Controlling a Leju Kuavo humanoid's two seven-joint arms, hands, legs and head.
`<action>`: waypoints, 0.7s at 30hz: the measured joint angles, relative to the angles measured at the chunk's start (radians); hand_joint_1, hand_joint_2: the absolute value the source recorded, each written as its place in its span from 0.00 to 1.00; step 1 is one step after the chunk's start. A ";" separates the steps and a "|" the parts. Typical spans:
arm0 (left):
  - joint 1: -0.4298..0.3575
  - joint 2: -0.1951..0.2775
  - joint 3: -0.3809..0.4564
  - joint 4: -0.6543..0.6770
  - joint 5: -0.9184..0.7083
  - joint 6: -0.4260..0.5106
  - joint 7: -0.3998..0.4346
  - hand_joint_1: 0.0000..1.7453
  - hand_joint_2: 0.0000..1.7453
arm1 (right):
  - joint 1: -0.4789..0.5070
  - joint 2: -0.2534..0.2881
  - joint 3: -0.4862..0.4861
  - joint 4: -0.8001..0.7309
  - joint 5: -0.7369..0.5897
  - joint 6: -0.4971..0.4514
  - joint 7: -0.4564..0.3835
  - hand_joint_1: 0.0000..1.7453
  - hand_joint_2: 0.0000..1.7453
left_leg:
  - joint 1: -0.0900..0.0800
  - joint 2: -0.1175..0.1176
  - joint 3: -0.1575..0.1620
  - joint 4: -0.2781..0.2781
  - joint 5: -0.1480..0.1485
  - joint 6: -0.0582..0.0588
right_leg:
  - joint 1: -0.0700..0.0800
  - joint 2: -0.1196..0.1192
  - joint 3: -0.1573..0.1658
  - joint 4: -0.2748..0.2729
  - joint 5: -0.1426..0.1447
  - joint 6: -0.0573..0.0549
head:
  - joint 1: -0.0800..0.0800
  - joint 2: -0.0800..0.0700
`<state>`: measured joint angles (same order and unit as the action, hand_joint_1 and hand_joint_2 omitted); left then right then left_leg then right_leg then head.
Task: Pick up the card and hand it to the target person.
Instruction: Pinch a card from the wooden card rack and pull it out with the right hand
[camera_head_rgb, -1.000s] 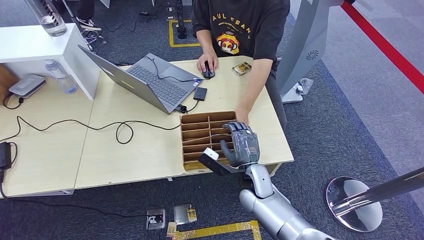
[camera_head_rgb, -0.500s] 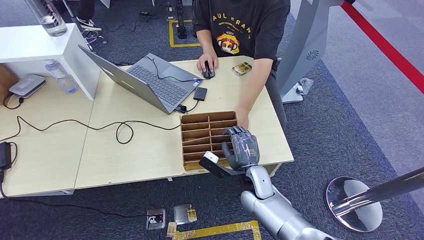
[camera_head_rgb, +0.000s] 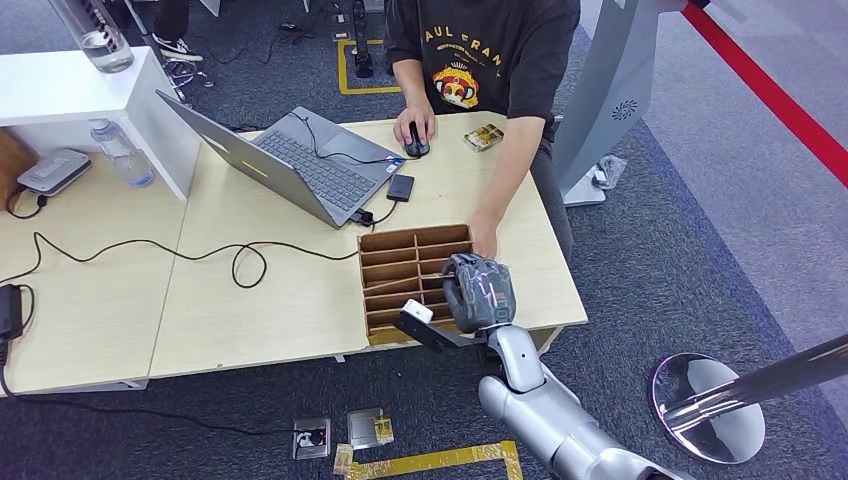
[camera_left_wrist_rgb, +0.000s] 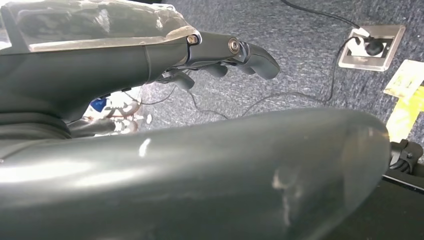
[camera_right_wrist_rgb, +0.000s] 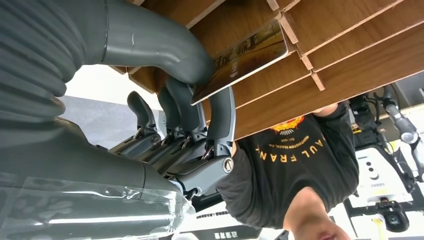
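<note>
Here, the robot's right hand (camera_head_rgb: 478, 292) curls over the near end of a wooden divided tray (camera_head_rgb: 405, 262) on the counter (camera_head_rgb: 280, 300), thumb and fingers (camera_right_wrist_rgb: 221, 120) pinching a dark, gold-toned card (camera_right_wrist_rgb: 245, 57) that lies partly in one of the tray's slots; any print on the card is too blurred to read. Across the counter sits a person (camera_head_rgb: 490, 55) in a black T-shirt lettered "PAUL FRANK", one hand on a mouse (camera_head_rgb: 416, 146) beside an open laptop (camera_head_rgb: 290, 155), the other resting against the tray's far side. The left hand (camera_left_wrist_rgb: 220, 60) hangs over grey carpet, fingers loosely curled with nothing in them.
</note>
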<state>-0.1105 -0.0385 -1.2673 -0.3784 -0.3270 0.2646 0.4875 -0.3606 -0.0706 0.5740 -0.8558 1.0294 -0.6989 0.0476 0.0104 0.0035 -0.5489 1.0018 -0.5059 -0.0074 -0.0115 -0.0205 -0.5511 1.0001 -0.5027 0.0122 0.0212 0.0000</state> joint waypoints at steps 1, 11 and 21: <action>0.000 0.000 0.000 0.000 -0.001 -0.001 0.000 0.00 0.00 | 0.001 0.000 -0.001 0.000 0.004 0.000 -0.001 0.84 1.00 | 0.000 0.000 0.000 0.000 0.000 0.000 | 0.000 0.000 0.000 0.000 0.000 0.000 | 0.000 0.000; 0.000 0.000 0.000 0.000 -0.012 -0.003 0.000 0.00 0.00 | 0.011 0.003 -0.022 -0.003 0.044 0.000 -0.024 0.89 1.00 | 0.000 0.000 0.000 0.000 0.000 0.000 | 0.000 0.000 0.000 0.000 0.000 0.000 | 0.000 0.000; 0.000 0.000 0.000 0.000 0.009 0.001 0.000 0.00 0.00 | 0.032 0.035 -0.061 -0.059 0.082 0.000 -0.103 0.89 1.00 | 0.000 0.000 0.000 0.000 0.000 0.000 | 0.000 0.000 0.000 0.000 0.000 0.000 | 0.000 0.000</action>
<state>-0.1100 -0.0385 -1.2673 -0.3784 -0.3178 0.2660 0.4872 -0.3287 -0.0353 0.5133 -0.9151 1.1116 -0.6992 -0.0556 0.0104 0.0035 -0.5490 1.0018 -0.5058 -0.0073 -0.0115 -0.0204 -0.5510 1.0002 -0.5027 0.0122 0.0212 0.0000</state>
